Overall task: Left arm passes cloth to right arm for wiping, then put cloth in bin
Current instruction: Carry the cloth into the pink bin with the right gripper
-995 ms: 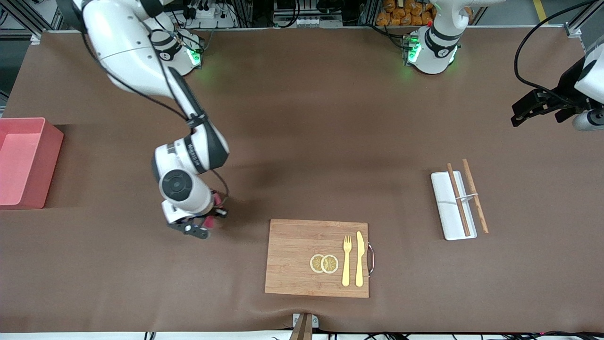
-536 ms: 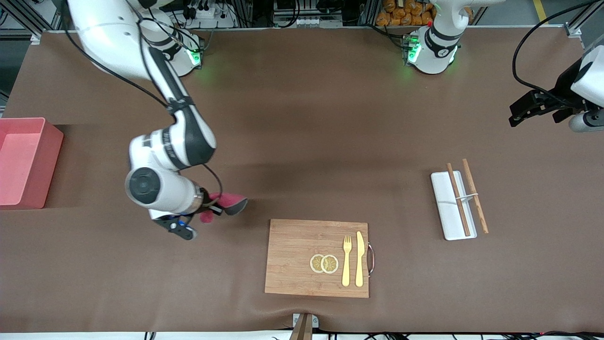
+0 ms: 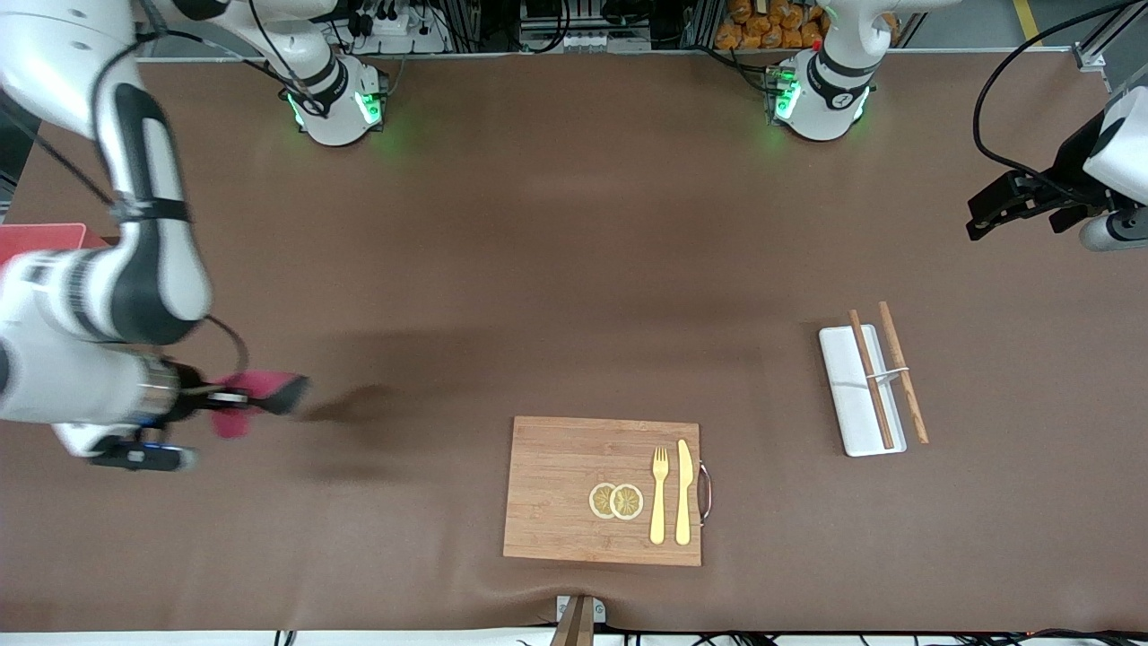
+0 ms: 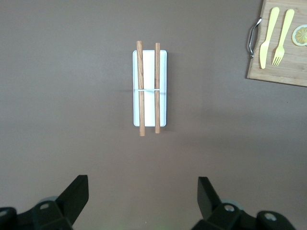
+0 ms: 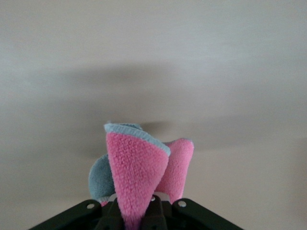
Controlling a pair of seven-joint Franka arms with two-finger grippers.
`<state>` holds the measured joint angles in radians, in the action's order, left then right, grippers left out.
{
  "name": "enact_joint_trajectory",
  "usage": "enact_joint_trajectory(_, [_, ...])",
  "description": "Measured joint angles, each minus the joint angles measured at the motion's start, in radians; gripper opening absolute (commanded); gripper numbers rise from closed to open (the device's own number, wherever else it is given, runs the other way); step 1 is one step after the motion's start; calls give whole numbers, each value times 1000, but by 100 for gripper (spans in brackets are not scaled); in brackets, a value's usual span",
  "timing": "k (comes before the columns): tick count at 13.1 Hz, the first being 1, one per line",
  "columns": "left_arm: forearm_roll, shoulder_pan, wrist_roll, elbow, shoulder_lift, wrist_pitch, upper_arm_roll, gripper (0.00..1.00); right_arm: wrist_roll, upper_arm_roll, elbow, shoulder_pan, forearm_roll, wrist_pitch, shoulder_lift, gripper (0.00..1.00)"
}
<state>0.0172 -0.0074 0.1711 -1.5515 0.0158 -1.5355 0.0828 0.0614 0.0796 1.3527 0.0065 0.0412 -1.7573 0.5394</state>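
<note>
A wooden board (image 3: 602, 491) carries lemon slices (image 3: 615, 501), fork (image 3: 659, 494) and knife (image 3: 683, 492); chopsticks (image 3: 888, 374) lie across a white tray (image 3: 843, 395).

Cloth (image 3: 260, 395): crimson-pink fleece with a grey reverse and pale edging, bunched into folds and pinched at one end, hanging in the air over the table near the right arm's end, clear of the surface. Its free end sticks out sideways, dark side showing in the front view, pink side in the right wrist view (image 5: 139, 177). Bin (image 3: 40, 236): salmon-pink, only a corner of its rim visible at the table edge at the right arm's end, the rest hidden by the arm.
</note>
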Motion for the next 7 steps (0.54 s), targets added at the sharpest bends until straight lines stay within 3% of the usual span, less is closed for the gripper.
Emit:
enact_joint_trajectory(2, [0, 0, 0, -1, 0, 3, 0, 100, 181, 2, -3, -93, -73, 37, -47, 0])
enact_joint_trajectory(7, [0, -1, 0, -3, 0, 12, 2, 100, 631, 5, 0, -384, -120, 53, -75, 0])
